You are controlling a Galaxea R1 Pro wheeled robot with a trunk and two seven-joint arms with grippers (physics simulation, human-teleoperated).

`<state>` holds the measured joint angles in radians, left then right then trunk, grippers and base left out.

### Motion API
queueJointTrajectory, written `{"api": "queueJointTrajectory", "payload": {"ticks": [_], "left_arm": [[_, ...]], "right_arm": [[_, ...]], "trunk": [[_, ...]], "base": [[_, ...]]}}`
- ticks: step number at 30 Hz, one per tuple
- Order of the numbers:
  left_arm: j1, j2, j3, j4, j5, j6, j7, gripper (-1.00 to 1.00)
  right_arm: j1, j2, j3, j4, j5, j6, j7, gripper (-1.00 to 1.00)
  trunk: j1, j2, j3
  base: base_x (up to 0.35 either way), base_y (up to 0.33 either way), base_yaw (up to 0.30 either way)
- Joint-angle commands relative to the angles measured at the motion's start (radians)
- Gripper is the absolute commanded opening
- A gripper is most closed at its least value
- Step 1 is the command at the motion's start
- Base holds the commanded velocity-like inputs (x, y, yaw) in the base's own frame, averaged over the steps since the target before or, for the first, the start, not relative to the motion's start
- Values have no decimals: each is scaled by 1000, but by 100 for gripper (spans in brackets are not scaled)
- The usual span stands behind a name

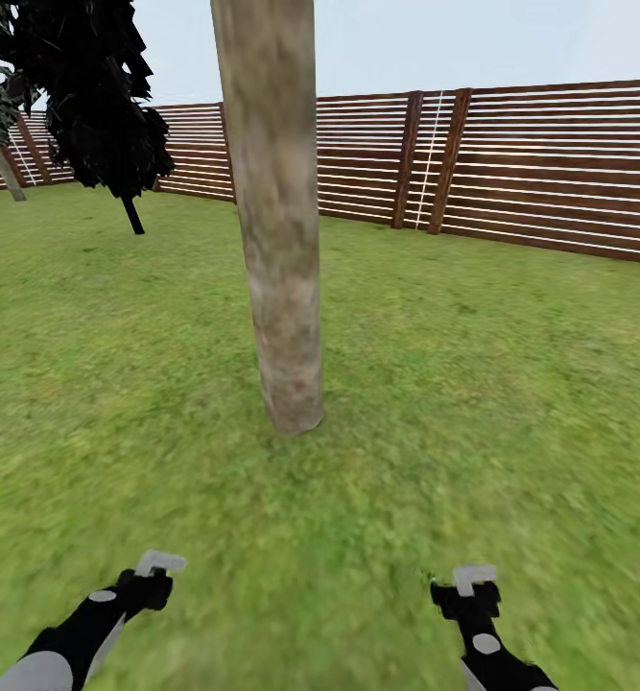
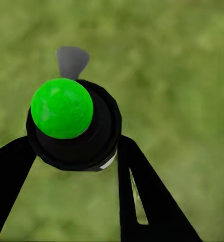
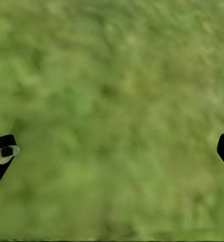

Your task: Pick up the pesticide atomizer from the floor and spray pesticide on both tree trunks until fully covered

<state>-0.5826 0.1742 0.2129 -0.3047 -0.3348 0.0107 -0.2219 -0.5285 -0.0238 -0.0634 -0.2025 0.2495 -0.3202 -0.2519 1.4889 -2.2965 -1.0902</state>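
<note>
The left gripper (image 2: 74,151) clamps the pesticide atomizer (image 2: 66,113), ready to spray the tree trunk (image 1: 279,250) standing on the grass (image 1: 511,384) ahead, while the right gripper (image 3: 112,151) hangs wide, empty.

Head view: the green grass floor (image 1: 511,403) spreads before me as one unbroken lawn, mottled light and dark. Directly ahead, the thick, smooth, beige-grey mottled tree trunk (image 1: 279,240) stands upright on the grass, its base set into the turf. Far to my left, a black-green conifer on a thin dark stem (image 1: 99,96) rises from the lawn, and a slanted pale trunk (image 1: 6,171) stands beyond it at the picture's edge. The brown horizontal-slat wooden fence (image 1: 550,173) borders the lawn's far side, meeting the grass along its foot. Wrist views: blurred green grass (image 3: 112,101) lies beneath my arms.
</note>
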Motion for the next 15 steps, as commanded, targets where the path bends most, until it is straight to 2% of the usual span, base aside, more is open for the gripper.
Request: {"api": "queueJointTrajectory", "payload": {"ticks": [1,2,3,4,6,8,9,10,13,15], "left_arm": [[-1,-14,8,-4,28,22,16,-100],[-4,-19,8,-9,48,68,24,-100],[-7,-20,7,-11,56,102,27,-100],[-13,-24,6,-30,68,175,28,-100],[-15,-34,5,-78,71,199,28,-100],[-15,-60,1,-136,70,214,29,-100],[-15,-85,-3,-177,67,236,28,-100],[-15,-93,-6,-201,66,260,25,-100],[-17,-93,-2,-292,68,345,22,-100],[-19,-87,1,-356,71,416,20,-100]], "right_arm": [[-1,-6,-12,16,-65,-4,-13,100],[0,-11,-13,21,-94,-4,-15,100],[0,-12,-14,23,-106,-5,-13,100],[5,-15,-13,25,-118,-5,7,100],[8,-20,-14,25,-122,-6,17,100],[9,-31,-15,25,-124,-5,21,100],[10,-35,-15,26,-124,-4,21,100],[13,-36,-15,27,-125,-4,21,100],[26,-37,-15,26,-126,-15,19,100],[36,-36,-15,26,-127,-68,18,100]], "trunk": [[0,0,-1],[0,0,-1],[0,0,-1],[0,0,-1],[0,0,-1],[0,0,-1],[0,0,-1],[0,0,-1],[0,0,-1],[0,0,-1]], "base": [[0,0,0],[0,0,0],[0,0,0],[0,0,0],[0,0,0],[0,0,0],[0,0,0],[0,0,0],[0,0,0],[0,0,0]]}}
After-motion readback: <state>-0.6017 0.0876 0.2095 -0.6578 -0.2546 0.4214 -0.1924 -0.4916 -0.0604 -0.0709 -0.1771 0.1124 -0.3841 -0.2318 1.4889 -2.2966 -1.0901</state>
